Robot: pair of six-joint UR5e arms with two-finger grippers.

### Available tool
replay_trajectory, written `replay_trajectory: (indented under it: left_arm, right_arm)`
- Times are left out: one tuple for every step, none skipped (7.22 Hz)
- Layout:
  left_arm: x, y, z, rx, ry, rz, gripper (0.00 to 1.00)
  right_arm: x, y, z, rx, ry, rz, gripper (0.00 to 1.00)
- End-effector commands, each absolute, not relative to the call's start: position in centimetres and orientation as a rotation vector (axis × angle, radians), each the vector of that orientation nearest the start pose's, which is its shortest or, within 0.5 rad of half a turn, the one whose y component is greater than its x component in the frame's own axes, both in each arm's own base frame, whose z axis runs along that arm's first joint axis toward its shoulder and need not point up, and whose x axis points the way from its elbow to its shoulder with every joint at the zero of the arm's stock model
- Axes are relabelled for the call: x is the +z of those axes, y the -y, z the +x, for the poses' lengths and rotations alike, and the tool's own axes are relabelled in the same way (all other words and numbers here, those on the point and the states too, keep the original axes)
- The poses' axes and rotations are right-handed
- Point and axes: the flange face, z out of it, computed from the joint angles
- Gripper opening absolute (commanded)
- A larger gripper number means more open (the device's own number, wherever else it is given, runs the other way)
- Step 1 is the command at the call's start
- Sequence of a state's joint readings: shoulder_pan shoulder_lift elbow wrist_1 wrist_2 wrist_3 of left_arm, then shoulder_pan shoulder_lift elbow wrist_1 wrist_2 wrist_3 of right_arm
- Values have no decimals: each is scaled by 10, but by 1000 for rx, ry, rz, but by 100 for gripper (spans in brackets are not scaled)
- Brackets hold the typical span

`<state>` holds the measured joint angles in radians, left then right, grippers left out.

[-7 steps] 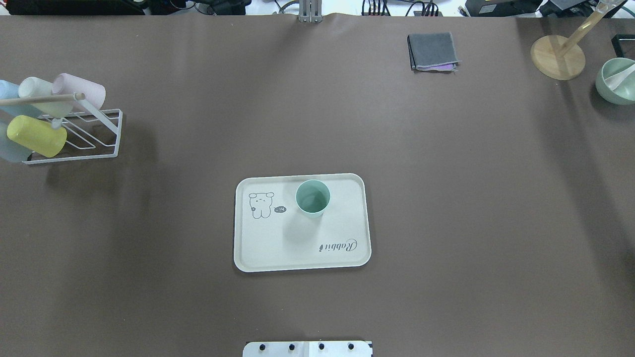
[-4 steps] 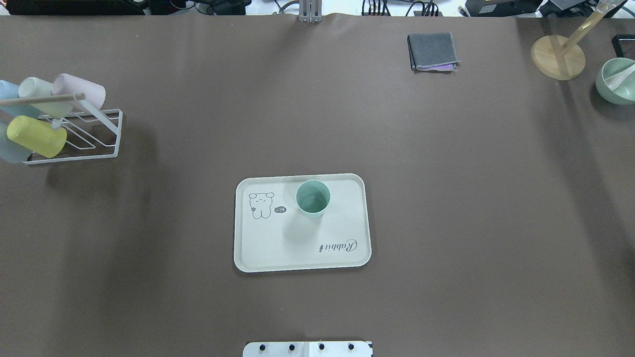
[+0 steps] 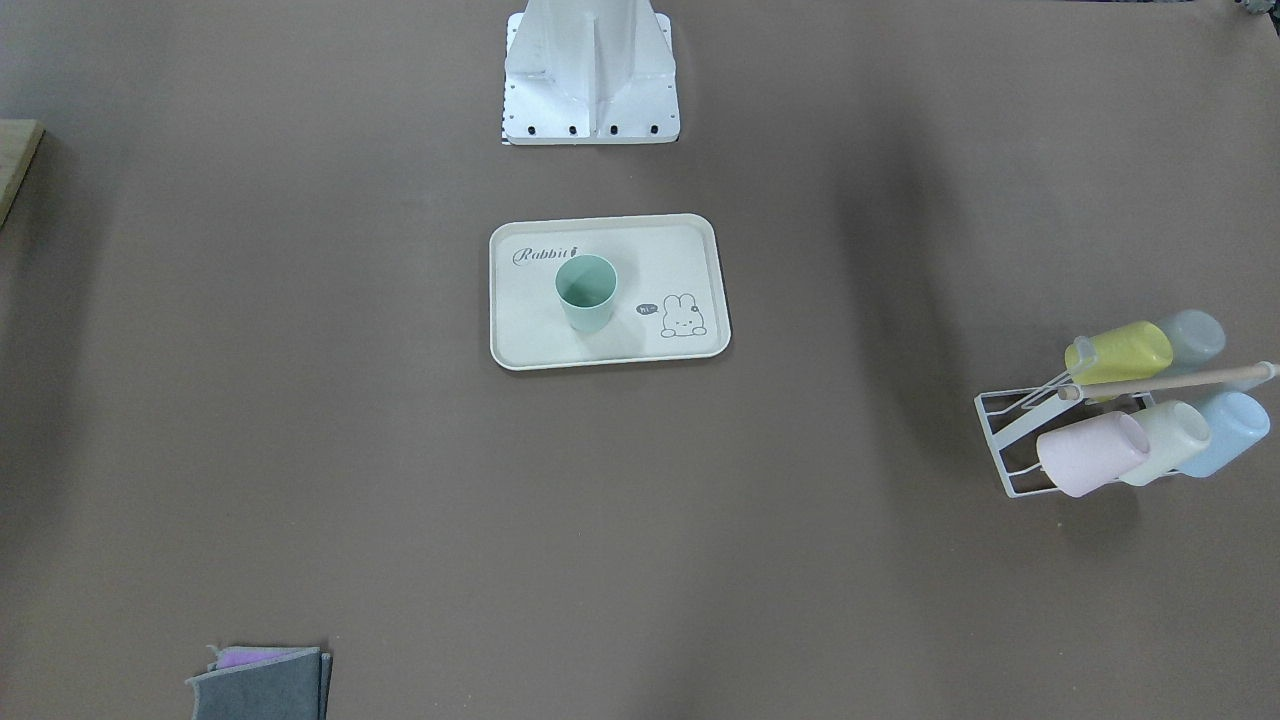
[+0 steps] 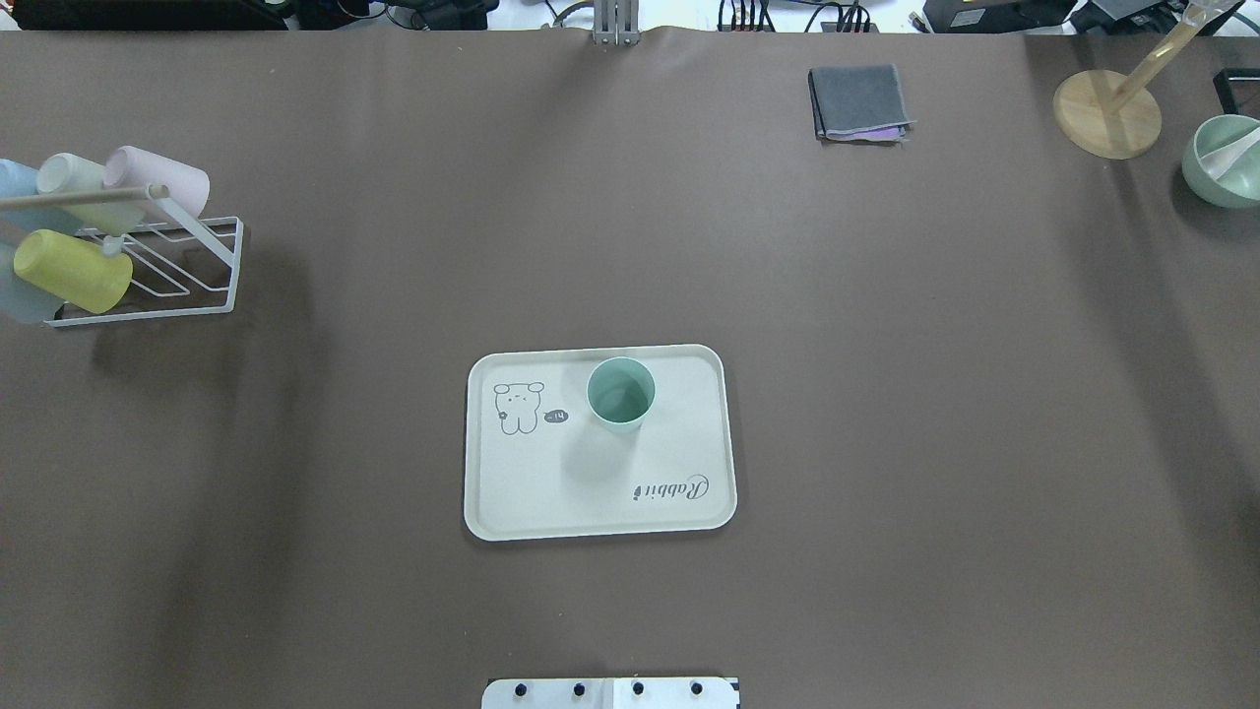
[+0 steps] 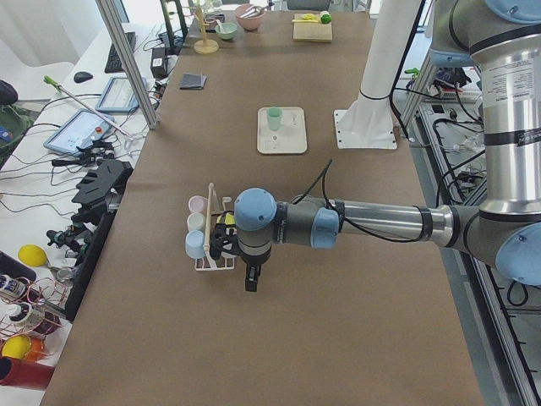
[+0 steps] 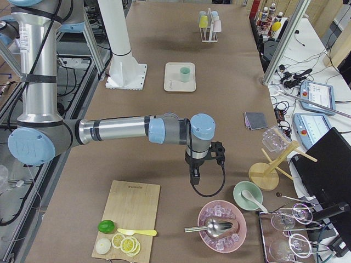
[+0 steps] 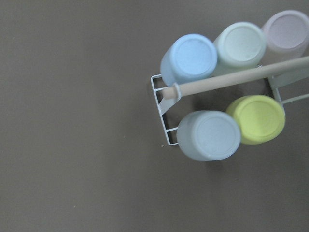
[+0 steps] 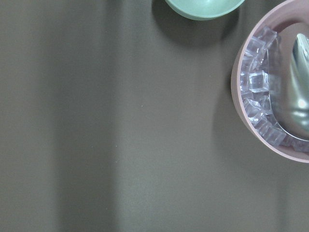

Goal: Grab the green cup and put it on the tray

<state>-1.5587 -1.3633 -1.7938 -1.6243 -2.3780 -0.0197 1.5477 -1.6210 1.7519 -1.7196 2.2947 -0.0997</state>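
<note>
The green cup [image 4: 621, 395] stands upright on the cream tray [image 4: 591, 492], in its far half next to the bunny drawing. Cup [image 3: 586, 292] and tray [image 3: 530, 330] also show in the front view, free of any gripper. My left gripper [image 5: 247, 283] shows only in the exterior left view, hanging over the table beside the cup rack, far from the tray. My right gripper [image 6: 194, 179] shows only in the exterior right view, over the table near the bowls. I cannot tell whether either is open or shut.
A white wire rack [image 4: 187, 286] with several pastel cups [image 7: 208, 135] stands at the table's left end. A folded grey cloth [image 4: 857, 101], a wooden stand [image 4: 1106, 113] and a green bowl [image 4: 1224, 162] are far right. A pink bowl of ice [image 8: 270, 92] lies below the right wrist.
</note>
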Motion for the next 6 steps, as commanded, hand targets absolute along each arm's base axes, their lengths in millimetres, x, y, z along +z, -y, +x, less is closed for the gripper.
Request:
replay_trajectory:
  left_arm:
    - [648, 399, -57, 5, -804, 24, 99]
    - [647, 389, -58, 1, -804, 23, 99]
    - [652, 387, -57, -2, -804, 12, 99]
    - [648, 387, -58, -1, -804, 21, 99]
    - [639, 388, -58, 6, -804, 36, 99]
    - [626, 389, -60, 10, -806, 63, 99]
  right_arm:
    - [612, 467, 57, -111, 725, 10, 100]
    - [612, 467, 57, -111, 725, 10, 100]
    - [612, 467, 57, -111, 725, 12, 100]
    - [612, 468, 57, -112, 724, 13, 100]
    - [612, 468, 56, -113, 724, 13, 100]
    - [612, 468, 57, -111, 725, 12, 100]
